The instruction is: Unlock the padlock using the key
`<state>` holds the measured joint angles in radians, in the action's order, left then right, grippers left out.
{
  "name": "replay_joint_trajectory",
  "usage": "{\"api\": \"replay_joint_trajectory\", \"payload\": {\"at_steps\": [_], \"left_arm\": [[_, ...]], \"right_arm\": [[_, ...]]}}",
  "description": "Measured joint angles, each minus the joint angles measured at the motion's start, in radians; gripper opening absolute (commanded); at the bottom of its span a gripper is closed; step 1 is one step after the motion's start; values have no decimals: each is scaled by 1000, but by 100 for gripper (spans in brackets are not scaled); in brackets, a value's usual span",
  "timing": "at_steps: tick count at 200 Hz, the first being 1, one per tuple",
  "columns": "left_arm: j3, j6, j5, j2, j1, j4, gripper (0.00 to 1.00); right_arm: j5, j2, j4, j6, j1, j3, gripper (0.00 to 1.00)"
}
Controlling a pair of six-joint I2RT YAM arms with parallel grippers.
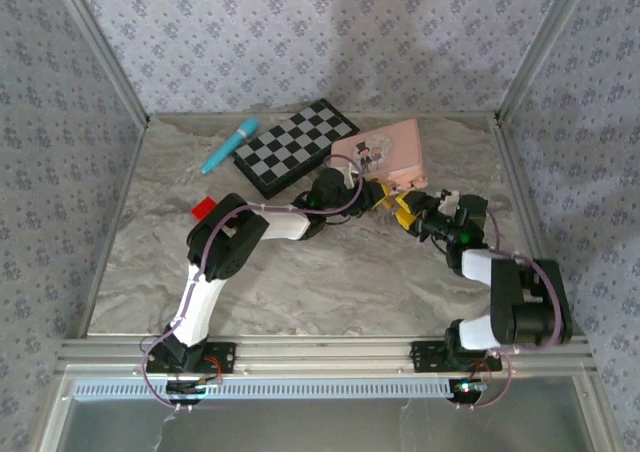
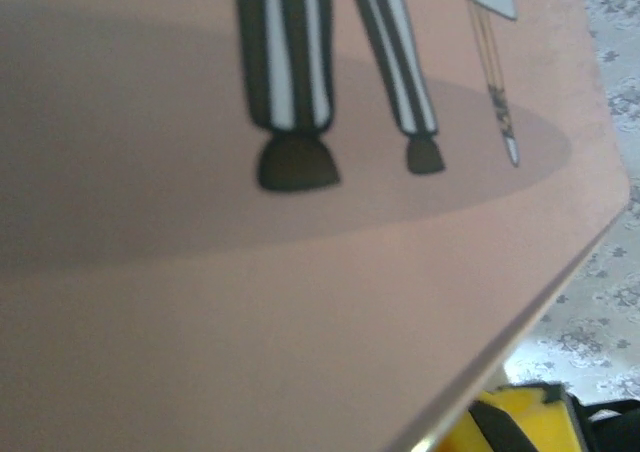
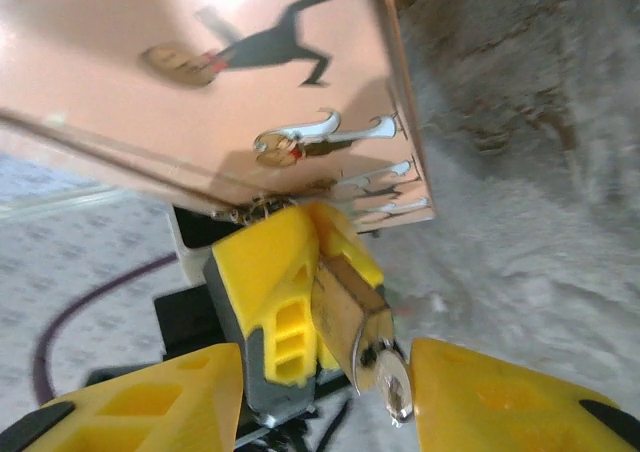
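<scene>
Ahead of the right gripper's (image 3: 330, 412) bright yellow fingers (image 3: 500, 402), the padlock (image 3: 345, 307) is gleaming brass-gold, and the key (image 3: 395, 384) at its end is shining silver. Just beyond, the left gripper's (image 3: 318, 272) fingers (image 3: 265, 292) are showing the same yellow over black. Above them the tin (image 3: 200, 62) is glowing pale pink, printed with a dark figure in black-and-white striped trousers. Farther off, a board (image 1: 295, 147) is displaying black and white checks beside a teal pen-like tool (image 1: 230, 144) and a red block (image 1: 204, 208), on a grey marbled table (image 1: 330, 282) with lilac floral walls (image 1: 300, 32).
</scene>
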<state>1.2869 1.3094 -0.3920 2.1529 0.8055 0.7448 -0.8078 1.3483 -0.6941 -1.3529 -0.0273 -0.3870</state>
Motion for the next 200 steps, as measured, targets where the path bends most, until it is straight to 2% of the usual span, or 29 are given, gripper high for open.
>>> {"api": "replay_joint_trajectory", "payload": {"at_steps": [32, 50, 74, 96, 128, 171, 187, 200], "left_arm": [[11, 0, 11, -1, 0, -79, 0], [23, 1, 11, -1, 0, -110, 0], [54, -8, 10, -1, 0, -162, 0], [97, -71, 3, -1, 2, -264, 0], [137, -185, -1, -1, 19, -429, 0], [171, -319, 42, 4, 63, -624, 0], [212, -348, 53, 23, 72, -674, 4], [232, -367, 54, 32, 74, -698, 12]], "right_arm": [[152, -256, 433, 293, 4, -45, 50], [221, -367, 595, 420, 10, -73, 49], [274, -408, 757, 552, 25, -117, 49], [324, -388, 897, 678, 51, -179, 49], [379, -369, 996, 787, 69, -239, 49], [407, -359, 1021, 831, 92, -242, 48], [424, -354, 1023, 840, 111, -242, 48], [446, -353, 1030, 848, 131, -242, 48]]}}
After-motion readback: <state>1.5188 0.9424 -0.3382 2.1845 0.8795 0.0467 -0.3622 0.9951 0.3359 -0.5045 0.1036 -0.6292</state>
